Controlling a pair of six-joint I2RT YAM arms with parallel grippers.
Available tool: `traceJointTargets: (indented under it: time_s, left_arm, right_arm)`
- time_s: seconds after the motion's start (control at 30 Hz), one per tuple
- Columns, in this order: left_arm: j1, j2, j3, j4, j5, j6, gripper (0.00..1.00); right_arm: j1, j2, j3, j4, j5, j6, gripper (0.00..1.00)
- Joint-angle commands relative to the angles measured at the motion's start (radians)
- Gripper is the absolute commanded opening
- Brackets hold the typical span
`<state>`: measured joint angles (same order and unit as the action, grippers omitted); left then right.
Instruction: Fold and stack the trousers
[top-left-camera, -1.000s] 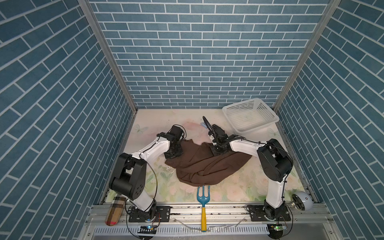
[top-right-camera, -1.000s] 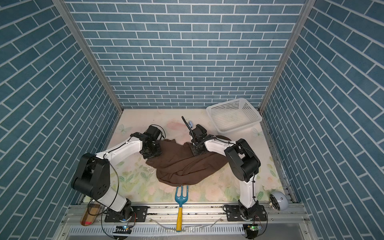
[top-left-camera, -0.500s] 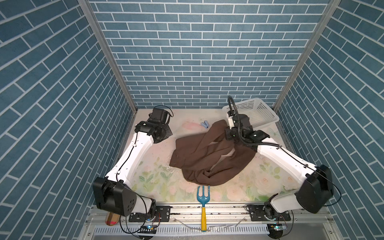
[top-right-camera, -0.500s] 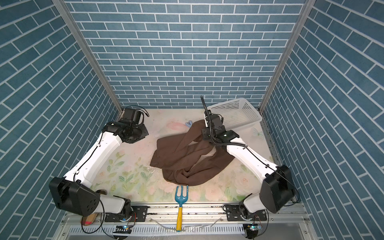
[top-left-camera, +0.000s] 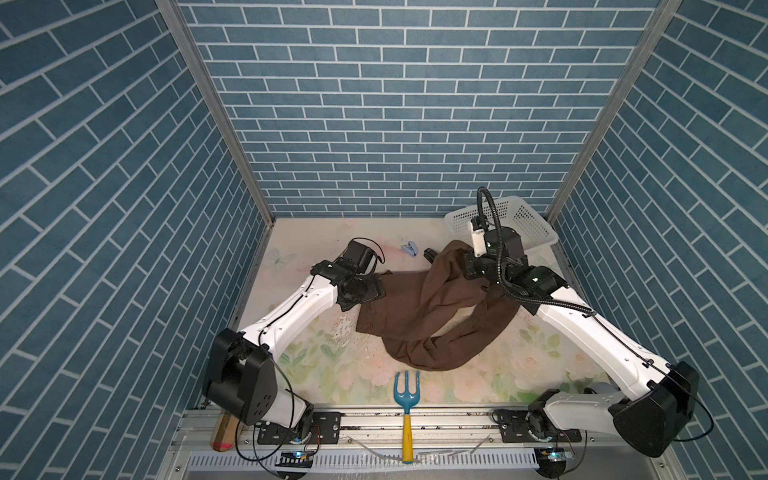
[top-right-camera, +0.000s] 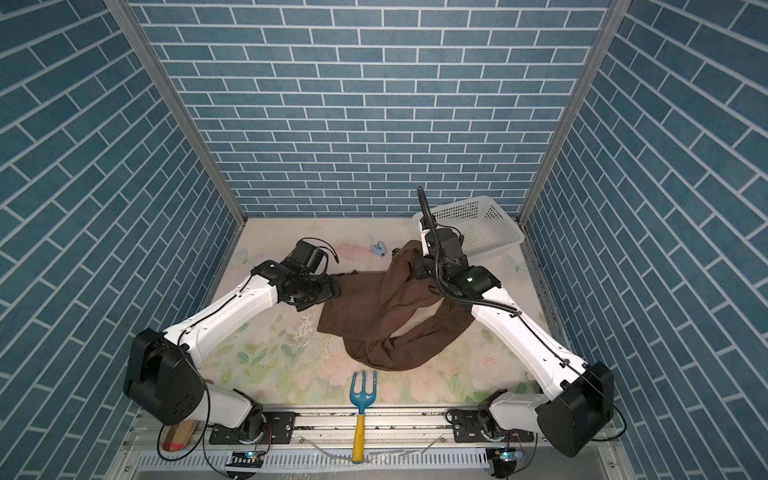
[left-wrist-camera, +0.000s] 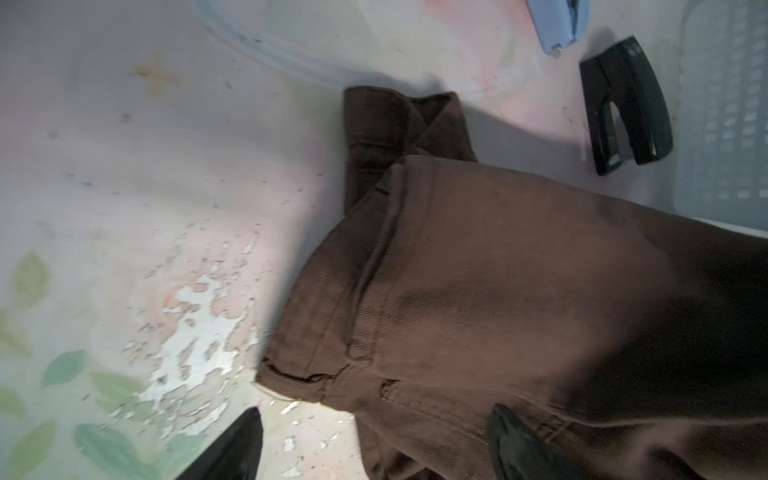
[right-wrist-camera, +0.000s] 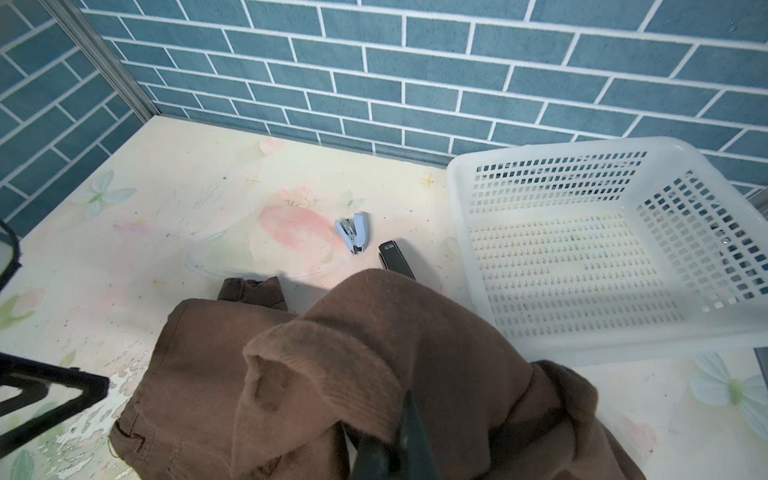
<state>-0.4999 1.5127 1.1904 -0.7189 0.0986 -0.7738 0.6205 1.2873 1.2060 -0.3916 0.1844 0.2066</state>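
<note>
- The left gripper (top-left-camera: 365, 289), off at 10 o'clock half a second ago, now hovers spread open over the trousers (top-left-camera: 419, 324) at their waistband edge (nothing held).
- The right gripper (top-left-camera: 471, 270) stays clamped on a fold lifted at 1 o'clock. The trousers sprawl mid-table, unfolded, so a two-handed regrasp seems near.

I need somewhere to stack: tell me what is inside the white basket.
Nothing shows inside the white basket: the right wrist view shows its perforated floor bare. Its near wall hides a strip of floor, and the picture's edge cuts off one corner.
</note>
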Motion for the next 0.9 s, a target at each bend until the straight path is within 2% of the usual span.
traceJointTargets:
  time_s: [0.0, 0.2, 0.23, 0.27, 0.3, 0.33, 0.37, 0.43, 0.7, 0.87]
  left_arm:
    - [-0.027, 0.085, 0.039, 0.062, 0.029, -0.002, 0.88]
    - [-0.062, 0.250, 0.067, 0.081, 0.060, -0.040, 0.90]
    - [-0.063, 0.273, 0.078, 0.081, 0.062, -0.038, 0.89]
    - [-0.062, 0.296, 0.090, 0.081, 0.062, -0.036, 0.83]
    - [-0.062, 0.309, 0.103, 0.074, 0.065, -0.031, 0.73]
    - [-0.060, 0.320, 0.124, 0.061, 0.063, -0.026, 0.52]
    - [-0.059, 0.326, 0.150, 0.042, 0.051, -0.021, 0.24]
    - [-0.053, 0.327, 0.214, -0.017, 0.026, 0.000, 0.02]
    - [0.060, 0.203, 0.518, -0.285, -0.062, 0.120, 0.01]
    - [0.072, 0.137, 0.707, -0.431, -0.099, 0.159, 0.00]
  right_arm:
    - [-0.004, -0.001, -0.021, 0.005, -0.011, 0.028, 0.00]
    - [-0.005, -0.021, -0.022, -0.018, 0.013, 0.016, 0.00]
    - [-0.008, -0.025, -0.028, -0.014, 0.016, 0.015, 0.00]
    - [-0.010, -0.025, -0.032, -0.013, 0.017, 0.016, 0.00]
    - [-0.013, -0.022, -0.030, -0.016, 0.014, 0.018, 0.00]
    - [-0.014, -0.016, -0.023, -0.025, 0.009, 0.017, 0.00]
    - [-0.015, -0.013, -0.016, -0.035, 0.010, 0.013, 0.00]
    - [-0.015, -0.012, -0.008, -0.049, 0.021, 0.010, 0.00]
    - [-0.036, -0.018, -0.018, -0.033, 0.006, 0.008, 0.00]
    - [-0.035, -0.015, -0.046, -0.013, -0.029, 0.030, 0.00]
